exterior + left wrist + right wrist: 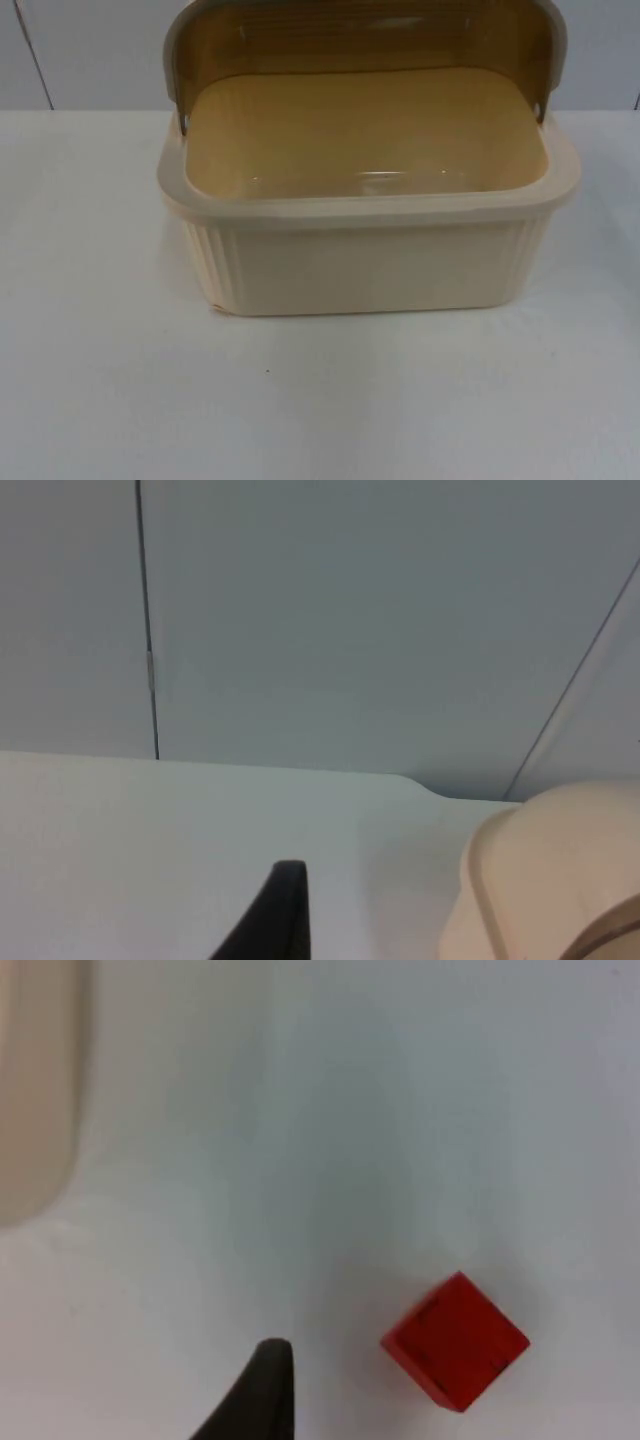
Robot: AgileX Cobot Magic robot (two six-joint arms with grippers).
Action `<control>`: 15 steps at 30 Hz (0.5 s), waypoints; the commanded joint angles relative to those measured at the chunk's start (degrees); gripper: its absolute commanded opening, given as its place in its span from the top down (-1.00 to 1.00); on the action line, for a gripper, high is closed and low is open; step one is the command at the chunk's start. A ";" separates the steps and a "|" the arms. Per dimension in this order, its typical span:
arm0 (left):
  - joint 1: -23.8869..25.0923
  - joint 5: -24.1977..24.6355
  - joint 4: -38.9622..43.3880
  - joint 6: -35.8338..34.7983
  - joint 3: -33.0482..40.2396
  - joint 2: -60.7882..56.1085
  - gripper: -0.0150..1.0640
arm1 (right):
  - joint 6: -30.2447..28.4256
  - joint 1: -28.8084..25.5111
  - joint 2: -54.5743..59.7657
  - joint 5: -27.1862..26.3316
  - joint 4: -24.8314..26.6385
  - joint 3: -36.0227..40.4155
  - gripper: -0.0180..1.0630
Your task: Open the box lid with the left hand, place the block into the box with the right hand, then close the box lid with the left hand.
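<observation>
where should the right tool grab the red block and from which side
Take the red block from above, across two opposite flat side faces. It sits alone on the white table, turned diagonal to the right tool's fingertip, so rotating the wrist to square up with its faces looks wise.

Box [370,255]: its raised lid [365,35] was cut off by the top view's upper edge. Left gripper [280,910] and right gripper [262,1390]: one black fingertip apiece was visible, so the finger spread could not be told.
</observation>
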 commanded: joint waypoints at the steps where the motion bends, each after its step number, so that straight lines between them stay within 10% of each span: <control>1: 0.19 0.11 0.30 0.18 0.33 -0.24 -0.96 | 2.27 -0.31 4.15 -3.64 -0.96 0.66 -0.85; 15: 0.19 1.05 0.66 0.18 0.33 -0.24 -0.96 | -2.60 -9.96 22.52 -6.58 7.22 0.66 -0.85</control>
